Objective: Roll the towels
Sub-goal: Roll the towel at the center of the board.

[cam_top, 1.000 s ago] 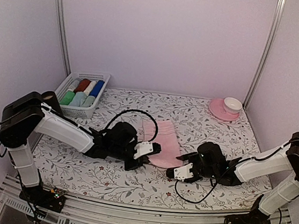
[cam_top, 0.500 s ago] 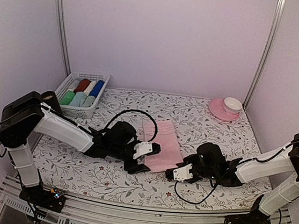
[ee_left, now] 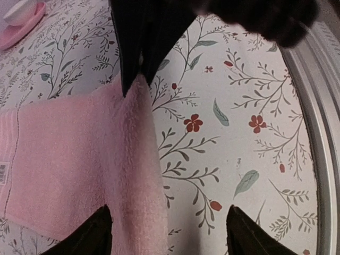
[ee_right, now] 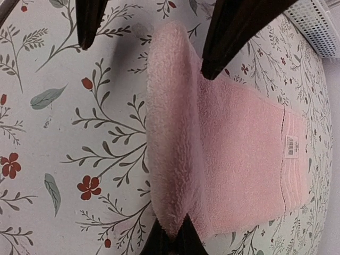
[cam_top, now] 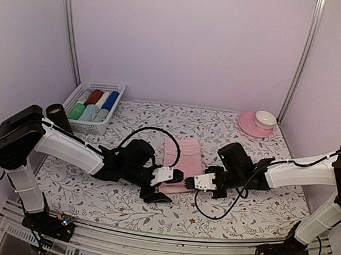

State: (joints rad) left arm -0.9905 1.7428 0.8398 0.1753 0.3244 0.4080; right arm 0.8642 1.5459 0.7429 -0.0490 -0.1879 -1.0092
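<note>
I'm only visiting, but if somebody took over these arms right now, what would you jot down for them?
Left hand: open, astride the near edge of the pink towel, gripping nothing.
Right hand: shut on that edge.
Towel lies flat on the table, near edge turned over once.
Done: only that first turn.
Left: roll the rest.
Green rolls sit in the basket; whether the mint towel is among them, I cannot tell.

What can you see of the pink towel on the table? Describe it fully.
The pink towel is pale pink, fluffy terry cloth, plain, with a woven band and a small white label near its far end. It lies flat on the flowered table. Its near edge is turned over into a thick roll. The right gripper is shut on one end of that roll; the left gripper stands open over the other end.
</note>
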